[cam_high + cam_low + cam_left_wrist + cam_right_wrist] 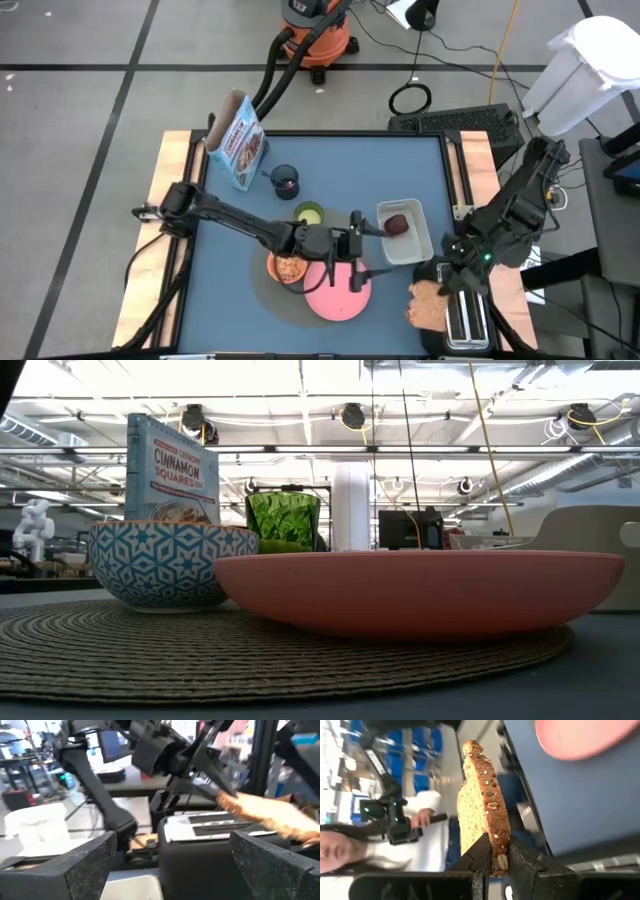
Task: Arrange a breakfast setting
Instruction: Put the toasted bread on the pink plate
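My right gripper (pixel 447 287) is shut on the toast slice (pixel 427 305), beside the black toaster (pixel 466 320) at the near right corner. My left gripper (pixel 370 250) is open and empty, pointing toward the table's right edge above the far side of the pink plate (pixel 336 298). The plate and the small bowl (pixel 290 267) rest on the round grey mat (pixel 283 305). The green cup (pixel 310 212), dark blue mug (pixel 286 181) and cereal box (pixel 238 142) stand farther back. The dark red fruit (pixel 397 224) lies in the white tub (pixel 410 245). My right gripper pinches the toast slice between its two fingers, one on each flat face, at the crust edge (pixel 498 854) of one end. The slice sticks out beyond the fingertips (pixel 482 851), along the fingers. It is lifted clear of the toaster and table.
The toaster's slots (pixel 210 825) lie beside the held toast (pixel 270 812). In the low view the plate (pixel 420 592) and the patterned bowl (pixel 165 565) sit close together on the mat (pixel 250 650). A person (pixel 350 845) stands beyond the table.
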`<state>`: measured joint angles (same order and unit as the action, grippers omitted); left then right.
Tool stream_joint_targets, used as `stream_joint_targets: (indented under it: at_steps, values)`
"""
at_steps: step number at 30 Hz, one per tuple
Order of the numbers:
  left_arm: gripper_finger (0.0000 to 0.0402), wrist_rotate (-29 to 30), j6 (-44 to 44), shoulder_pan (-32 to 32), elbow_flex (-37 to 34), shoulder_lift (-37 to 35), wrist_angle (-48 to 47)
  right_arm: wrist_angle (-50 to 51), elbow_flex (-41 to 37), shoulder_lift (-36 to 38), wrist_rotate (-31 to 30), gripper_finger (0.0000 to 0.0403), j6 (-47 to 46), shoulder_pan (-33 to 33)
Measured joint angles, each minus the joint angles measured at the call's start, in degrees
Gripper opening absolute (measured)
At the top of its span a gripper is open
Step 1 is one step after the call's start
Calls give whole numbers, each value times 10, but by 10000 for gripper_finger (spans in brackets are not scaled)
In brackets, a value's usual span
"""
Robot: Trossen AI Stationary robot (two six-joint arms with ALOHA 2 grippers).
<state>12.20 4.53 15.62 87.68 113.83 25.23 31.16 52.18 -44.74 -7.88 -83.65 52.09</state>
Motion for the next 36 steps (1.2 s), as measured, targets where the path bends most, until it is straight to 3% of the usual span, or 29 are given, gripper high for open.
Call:
stream_joint_targets:
  at_steps: [7,22,29,36]
  values:
    - [392,26,24,-2,0,-89,-153,-52,0,1,-43,42,88,-29]
    - [392,132,37,-2,0,-284,-424,-114,0,4,-39,42,261,-167]
    - [392,188,25,-4,0,-360,-505,-162,1,-15,43,43,349,-259]
    - [392,215,-1,-12,0,-416,-556,-219,1,-82,170,43,384,-360]
